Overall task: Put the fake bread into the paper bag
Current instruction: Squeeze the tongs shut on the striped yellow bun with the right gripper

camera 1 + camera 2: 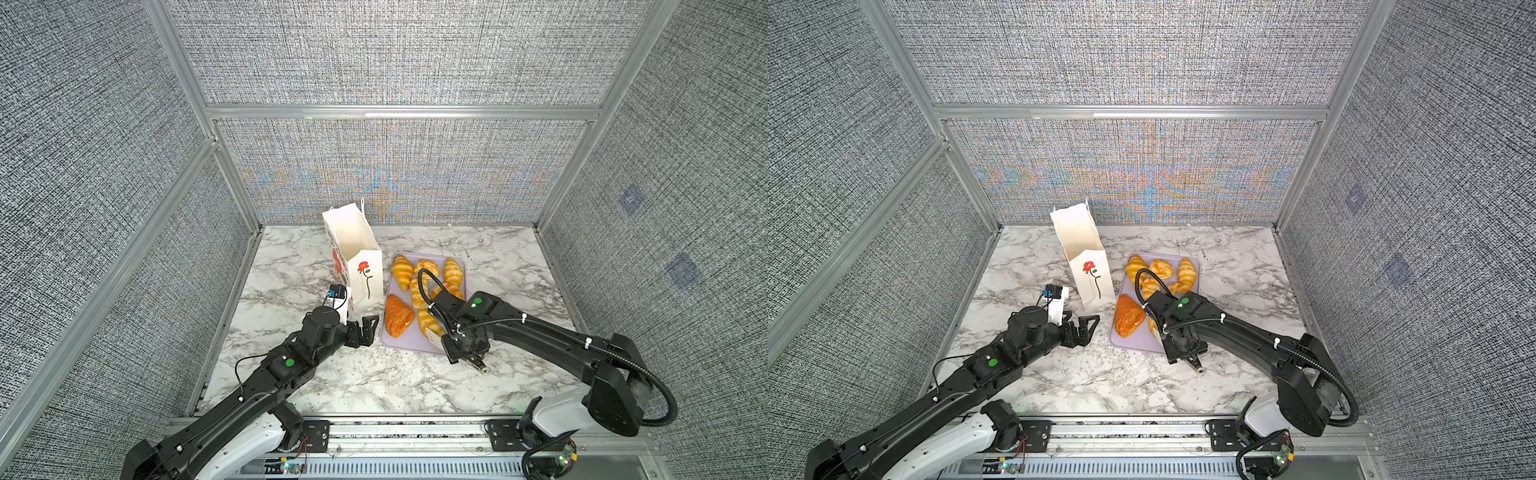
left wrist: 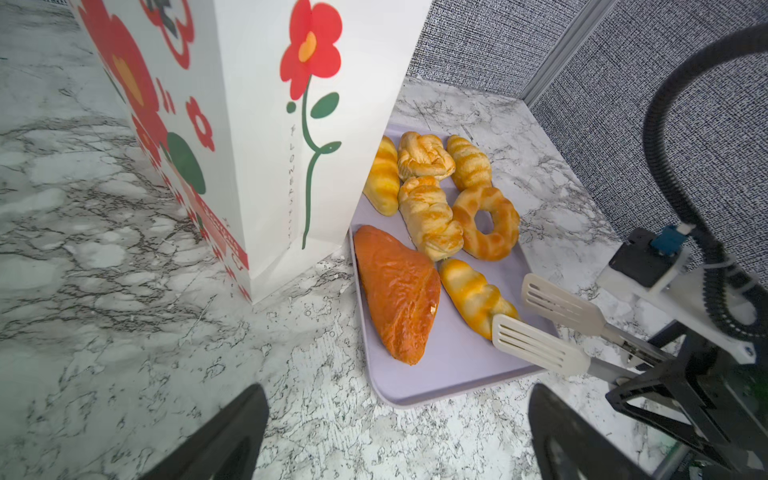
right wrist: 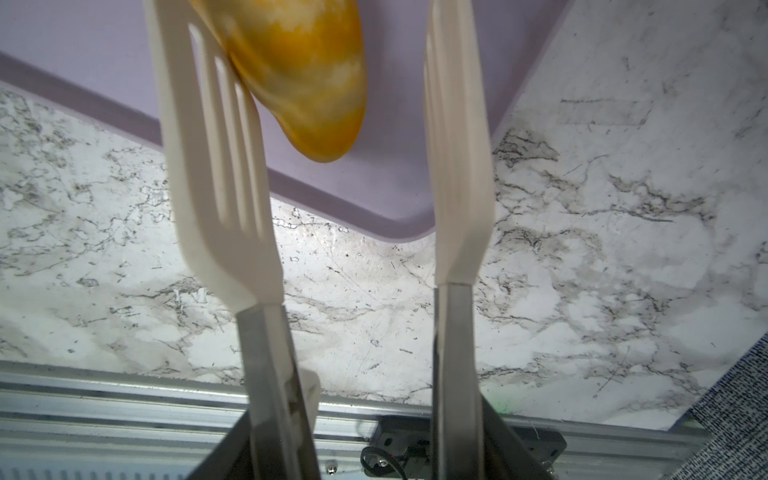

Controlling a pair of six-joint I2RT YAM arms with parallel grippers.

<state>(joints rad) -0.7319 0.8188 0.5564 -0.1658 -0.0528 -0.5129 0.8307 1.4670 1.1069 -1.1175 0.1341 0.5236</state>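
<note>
Currently a croissant (image 2: 473,297) is straddled by spread tongs (image 2: 540,336) clamped in the right hand (image 3: 361,440); squeezing, then lifting toward the paper bag (image 1: 361,266), is judged needed. The left hand (image 1: 365,328) is spread.

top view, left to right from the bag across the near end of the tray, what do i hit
white paper bag with red flower → orange-brown triangular toy pastry → white slotted plastic tongs → right hand
</note>
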